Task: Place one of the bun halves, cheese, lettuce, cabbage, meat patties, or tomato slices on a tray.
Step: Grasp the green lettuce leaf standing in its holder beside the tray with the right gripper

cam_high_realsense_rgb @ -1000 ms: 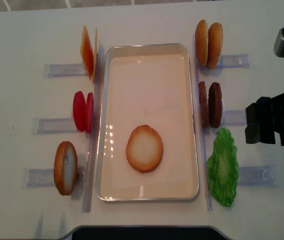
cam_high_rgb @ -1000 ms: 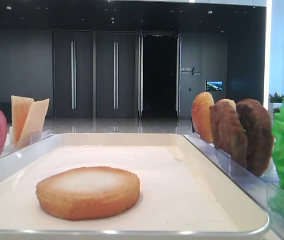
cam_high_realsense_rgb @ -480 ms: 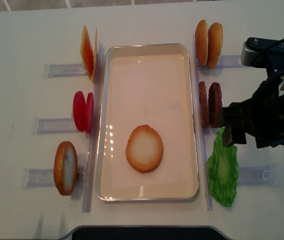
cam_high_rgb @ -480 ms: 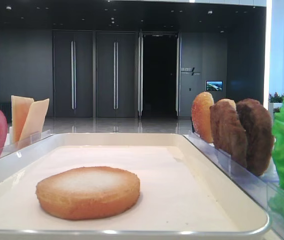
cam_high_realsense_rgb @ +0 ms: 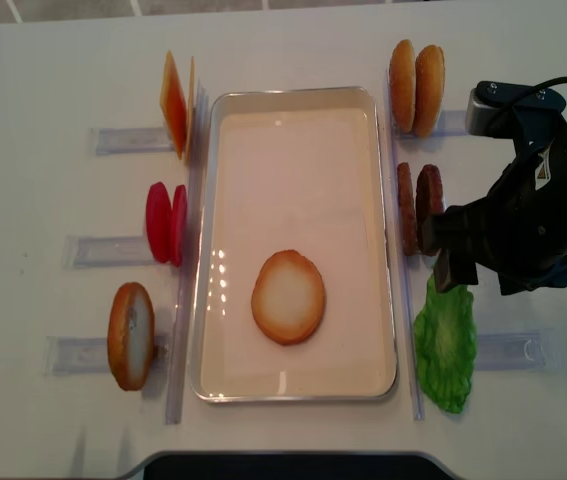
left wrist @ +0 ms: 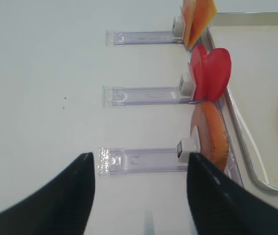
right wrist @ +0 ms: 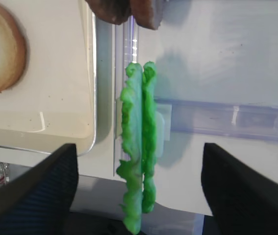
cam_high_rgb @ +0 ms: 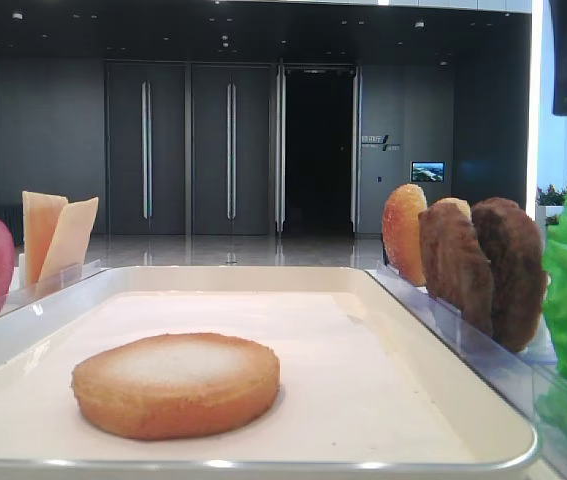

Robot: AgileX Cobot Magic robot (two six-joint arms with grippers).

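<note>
Hovering right end effector (right wrist: 136, 191): its two dark fingers stand wide apart on either side of the lettuce (right wrist: 138, 147), clear of the leaf and gripping nothing; in the overhead view the arm covers the leaf's upper end.
Lettuce: upright on edge in a clear plastic rack (right wrist: 227, 120), just beside the tray's right rim, near its front corner.
Tray (cam_high_realsense_rgb: 203, 250): white, lined with paper, lying in the middle of the counter (cam_high_realsense_rgb: 53, 80).
Bun half on tray (cam_high_realsense_rgb: 288, 297): flat, pale cut face up, toward the near end.
Meat patties (cam_high_realsense_rgb: 420, 209): two, upright in the rack beyond the lettuce.
Bun pieces at far right (cam_high_realsense_rgb: 415, 74): two on edge.
Left racks: cheese (cam_high_realsense_rgb: 176, 103) farthest, tomato slices (cam_high_realsense_rgb: 165, 222) in the middle, another bun half (cam_high_realsense_rgb: 130, 335) nearest.
Left end effector (left wrist: 139, 196): fingers spread wide over the bare counter, left of the nearest rack, empty.
</note>
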